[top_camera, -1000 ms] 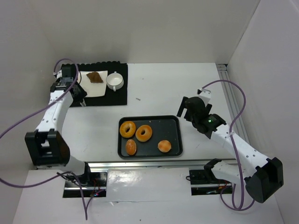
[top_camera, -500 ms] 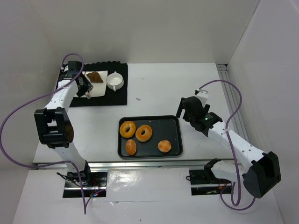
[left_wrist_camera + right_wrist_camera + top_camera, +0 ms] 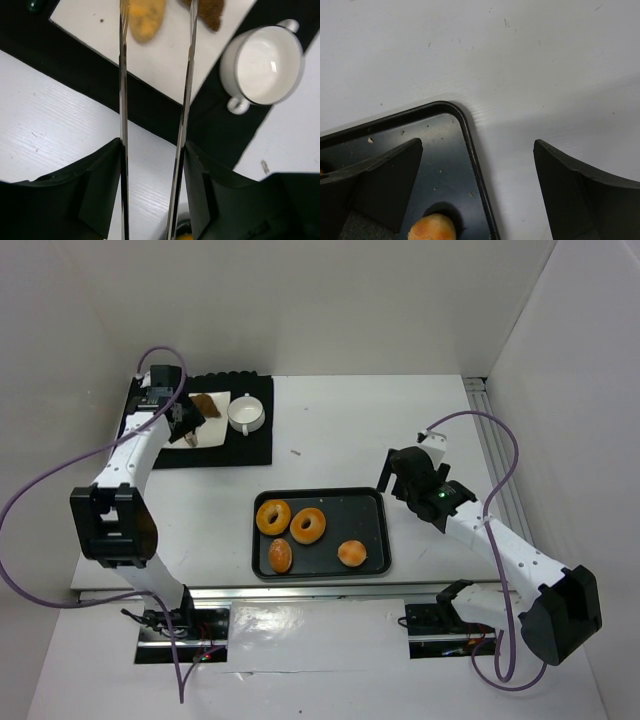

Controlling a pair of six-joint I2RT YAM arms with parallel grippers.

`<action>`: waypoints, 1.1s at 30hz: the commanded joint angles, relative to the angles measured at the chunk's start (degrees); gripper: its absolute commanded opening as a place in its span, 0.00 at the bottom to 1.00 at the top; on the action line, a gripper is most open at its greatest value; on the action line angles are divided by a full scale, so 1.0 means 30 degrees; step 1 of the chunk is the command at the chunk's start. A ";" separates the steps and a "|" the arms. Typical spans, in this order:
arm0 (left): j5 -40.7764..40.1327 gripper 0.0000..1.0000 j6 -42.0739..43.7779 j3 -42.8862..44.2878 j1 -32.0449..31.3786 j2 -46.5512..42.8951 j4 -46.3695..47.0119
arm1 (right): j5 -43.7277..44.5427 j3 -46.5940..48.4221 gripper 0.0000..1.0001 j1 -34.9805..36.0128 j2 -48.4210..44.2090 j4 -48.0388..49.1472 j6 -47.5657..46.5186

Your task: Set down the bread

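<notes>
My left gripper [image 3: 190, 432] carries two long metal blades and hovers over the white plate [image 3: 212, 430] on the black mat [image 3: 250, 445]. In the left wrist view the blades [image 3: 156, 15] stand apart, with a yellow bread piece [image 3: 145, 20] lying on the plate [image 3: 200, 55] between them, nearer the left blade. A brown bread piece [image 3: 209, 12] lies beside it on the plate and also shows in the top view [image 3: 207, 404]. My right gripper [image 3: 392, 476] is open and empty over the far right corner of the black tray [image 3: 375, 530].
A white cup [image 3: 244, 413] stands on the mat right of the plate, and also shows in the left wrist view [image 3: 262, 62]. The tray holds two bagels [image 3: 273, 516] [image 3: 308, 525] and two buns [image 3: 281, 555] [image 3: 351, 553]. The tray's rim [image 3: 470, 135] and one bun [image 3: 432, 227] lie under my right gripper [image 3: 477, 190].
My left arm has swung back and rightward, bringing its blades further over the white plate. The right arm shifted only slightly.
</notes>
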 commanded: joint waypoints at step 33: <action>0.3033 0.82 0.5121 1.4153 -0.9322 1.3669 0.0257 | 0.1688 0.0900 0.99 0.0153 0.0071 -0.0729 0.0132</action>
